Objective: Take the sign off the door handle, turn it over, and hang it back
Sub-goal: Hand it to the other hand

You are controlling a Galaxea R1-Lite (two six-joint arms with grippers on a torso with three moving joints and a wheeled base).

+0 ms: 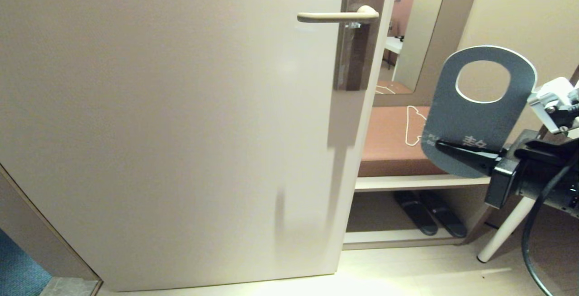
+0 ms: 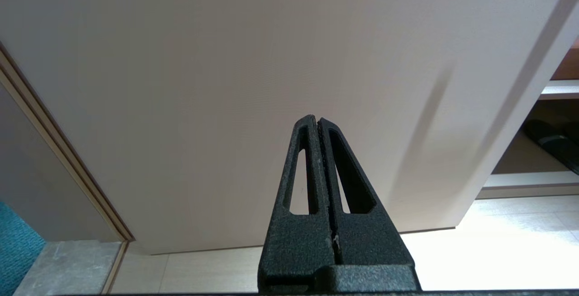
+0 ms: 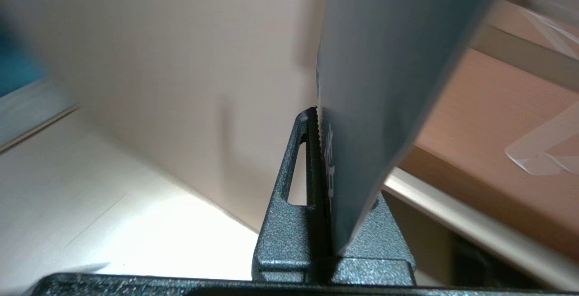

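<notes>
We have the sign point(image 1: 470, 119) off the door handle point(image 1: 337, 16) and pinched by its lower end in our right gripper point(image 1: 441, 145), out to the right of the door's edge, well apart from the lever, hole end up and blue face toward our head camera. The jaws are clamped flat on the card near its white lettering; the right wrist view shows it standing edge-on between them. We judge it light, thin and fairly stiff, since it stands upright from one end without drooping, though likely smooth enough to swivel in a narrow pinch. Holding the lettered end seems right: it leaves the round hole free for the lever.

Our left gripper point(image 2: 319, 121) is closed on nothing, parked low facing the door point(image 1: 172, 119).

The door is plain and pale. Beyond its edge sit a brown bench point(image 1: 389, 142) with a white wire hanger point(image 1: 414, 126), dark slippers point(image 1: 429, 212) on the shelf beneath, and a mirror point(image 1: 423, 29) above.
</notes>
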